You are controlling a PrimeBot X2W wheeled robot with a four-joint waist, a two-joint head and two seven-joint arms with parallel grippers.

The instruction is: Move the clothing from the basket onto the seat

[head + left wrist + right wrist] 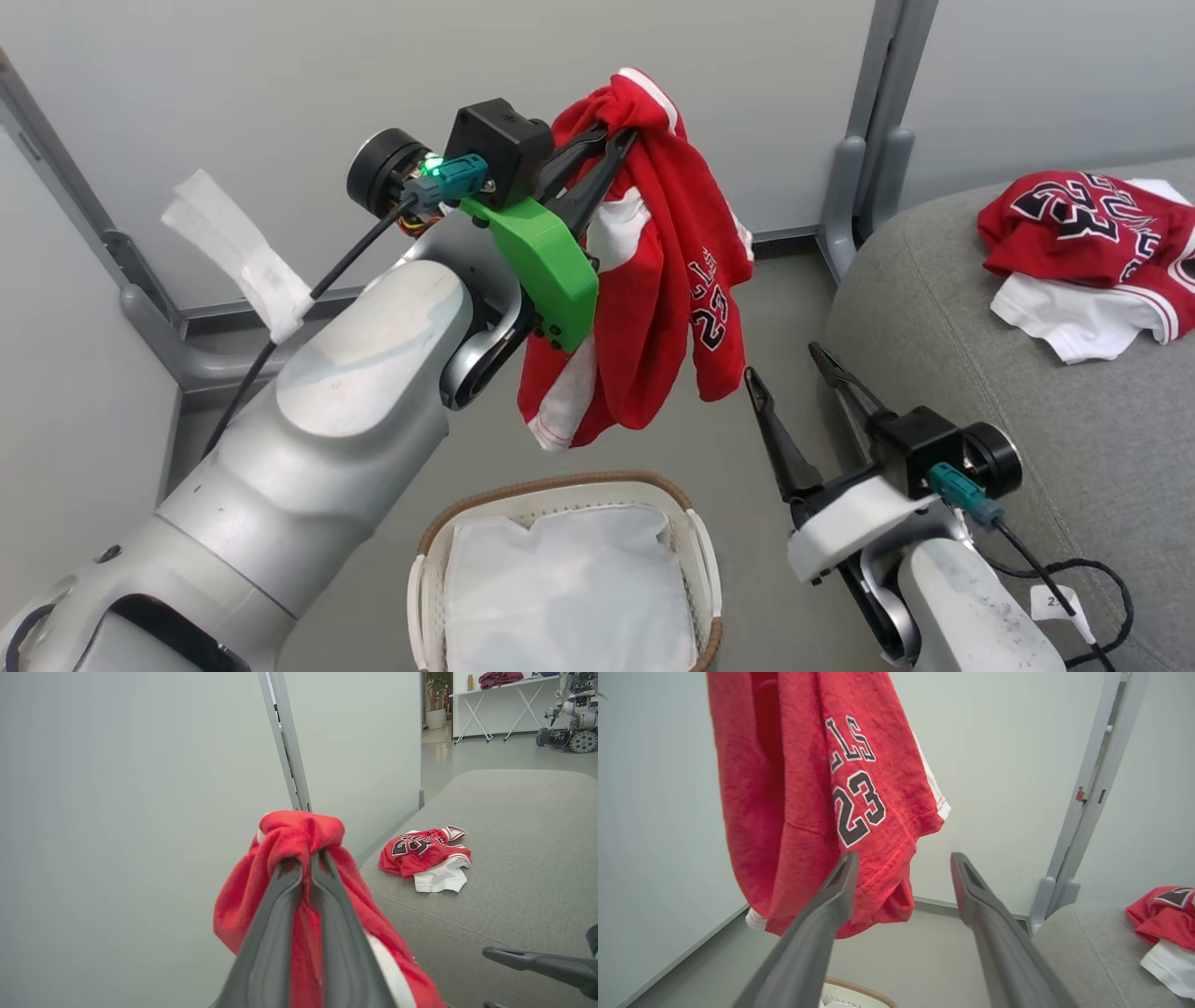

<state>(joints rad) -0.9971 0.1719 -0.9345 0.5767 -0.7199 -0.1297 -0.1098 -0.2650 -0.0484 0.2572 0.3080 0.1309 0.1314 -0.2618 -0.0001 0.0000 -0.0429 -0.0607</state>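
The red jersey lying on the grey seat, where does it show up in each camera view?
Head view: the jersey lies at the upper right, crumpled on the seat.
Left wrist view: right of centre, beyond the hanging garment.
Right wrist view: at the right edge, lower half, partly cut off.
Shared landmark: the grey seat under it, seen in all three views.

Pale grey partition panels (280, 93) all around, held by grey metal posts (882, 112), plain grey floor (672, 457). Way back there's a white trestle table (495, 688) and a potted plant (437, 700).
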